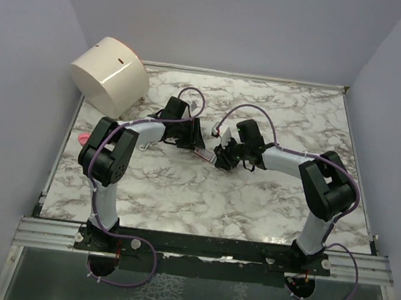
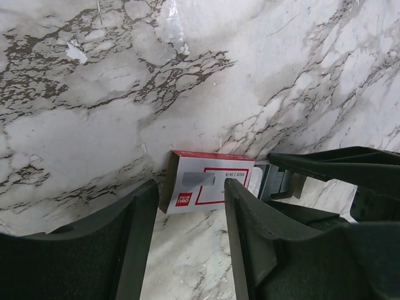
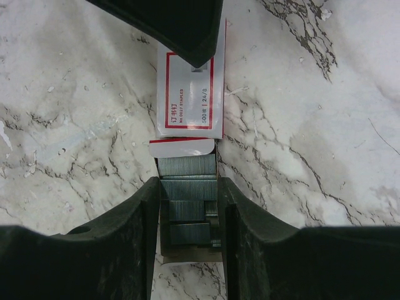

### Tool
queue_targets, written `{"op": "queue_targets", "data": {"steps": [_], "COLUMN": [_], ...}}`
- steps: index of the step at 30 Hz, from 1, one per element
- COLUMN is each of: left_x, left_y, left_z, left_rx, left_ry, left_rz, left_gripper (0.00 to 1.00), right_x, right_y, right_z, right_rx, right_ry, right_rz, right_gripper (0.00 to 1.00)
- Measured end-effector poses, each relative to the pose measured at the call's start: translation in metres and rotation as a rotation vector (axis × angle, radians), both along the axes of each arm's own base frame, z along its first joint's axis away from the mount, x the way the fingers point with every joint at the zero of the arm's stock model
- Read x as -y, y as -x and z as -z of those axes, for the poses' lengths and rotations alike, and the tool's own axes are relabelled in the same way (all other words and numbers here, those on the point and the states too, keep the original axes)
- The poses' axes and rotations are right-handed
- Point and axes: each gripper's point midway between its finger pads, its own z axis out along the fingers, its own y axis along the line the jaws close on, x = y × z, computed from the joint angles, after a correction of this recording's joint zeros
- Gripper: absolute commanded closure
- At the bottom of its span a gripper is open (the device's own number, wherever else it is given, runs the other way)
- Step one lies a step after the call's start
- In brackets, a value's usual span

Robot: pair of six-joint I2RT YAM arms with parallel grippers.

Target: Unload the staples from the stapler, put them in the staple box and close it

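A white staple box with red print lies mid-table, its tray pulled out. Several grey ribbed strips of staples lie in the tray. My right gripper straddles the tray, fingers pressed on both of its side walls. My left gripper is open, with the box sleeve just past its fingertips. One left finger overlaps the sleeve's far end. In the top view the two grippers meet at the box. I cannot make out the stapler.
A big cream drum lies at the back left corner. A small pink thing sits at the table's left edge by my left elbow; I cannot tell what it is. A small white piece shows by the right wrist.
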Motion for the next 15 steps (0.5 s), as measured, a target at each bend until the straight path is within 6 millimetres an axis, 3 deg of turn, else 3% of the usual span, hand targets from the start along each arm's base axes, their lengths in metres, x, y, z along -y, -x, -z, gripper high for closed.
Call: {"op": "queue_targets", "data": {"steps": [5,15], "left_x": [0.0005,0.0007], "left_y": [0.0014,0.0018], "left_z": [0.0009,0.0010], "left_rx": [-0.002,0.000], "left_ry": [0.003,0.005], "left_rz": [0.003,0.006], "left_gripper": [0.51,0.48], "right_x": [0.0001,0.0027], "right_y": [-0.0019,-0.0067], "right_z": [0.0000,-0.0008], "right_rx": [0.000,0.013], "right_ry": [0.003,0.013], "right_rz": [0.027,0.057], "right_gripper": [0.62,0.50]}}
